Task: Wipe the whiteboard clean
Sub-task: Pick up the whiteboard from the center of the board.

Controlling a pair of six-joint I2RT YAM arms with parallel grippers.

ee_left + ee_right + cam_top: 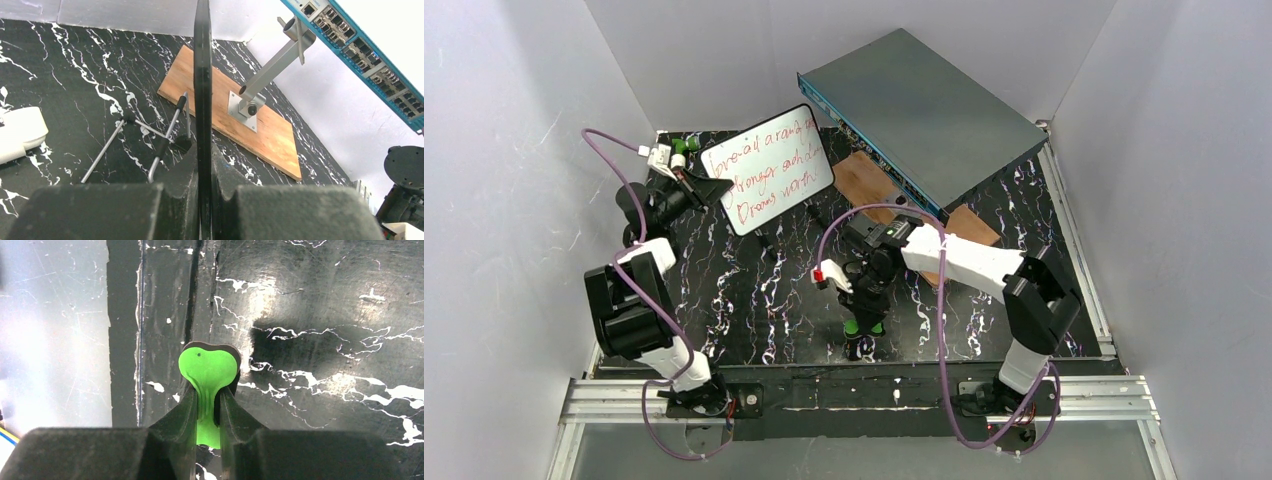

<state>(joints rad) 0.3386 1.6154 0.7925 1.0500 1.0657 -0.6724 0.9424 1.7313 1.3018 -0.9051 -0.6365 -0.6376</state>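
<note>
Nearest, the right gripper (206,395) is clamped on a green eraser (207,367) over the black table (754,300), and the left gripper (202,155) pinches the edge of the whiteboard (767,168) at the far left, covered with red writing.

Probably a robotics lab cell: white panel walls (514,150), black marbled tabletop (754,300), robot arms (639,310) on an aluminium rail (1104,392).

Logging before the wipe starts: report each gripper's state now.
Left gripper: closed on the whiteboard, at its edge.
Right gripper: closed on a green tool, likely the eraser.
</note>
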